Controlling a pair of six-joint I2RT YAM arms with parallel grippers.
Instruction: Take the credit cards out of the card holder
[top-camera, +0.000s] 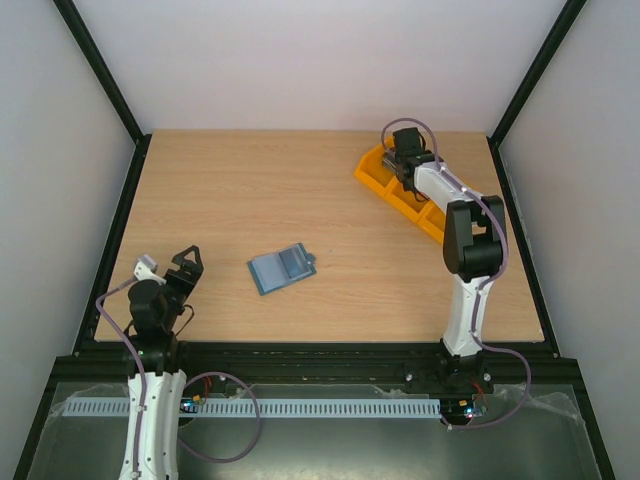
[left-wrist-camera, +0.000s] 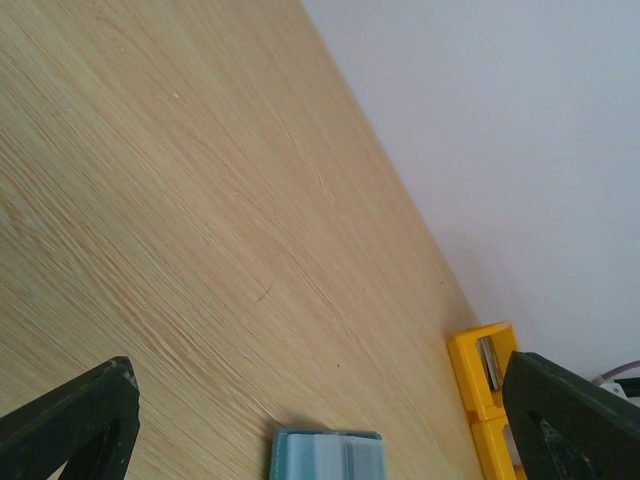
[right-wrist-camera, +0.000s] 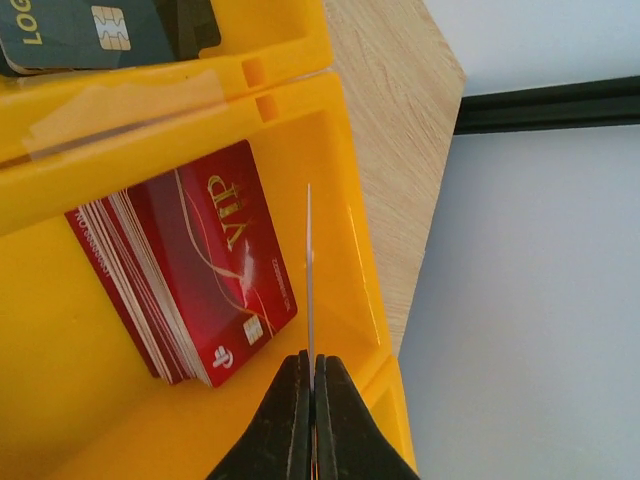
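Note:
The teal-blue card holder lies open on the table's middle; its top edge shows in the left wrist view. My right gripper is shut on a thin credit card, seen edge-on, held over the middle compartment of the orange tray. A stack of red credit cards lies in that compartment. A dark grey card lies in the compartment beside it. My left gripper is open and empty, near the table's front left, apart from the card holder.
The orange tray stands along the table's far right edge. It also shows in the left wrist view. A black frame borders the table. White walls enclose the table on three sides.

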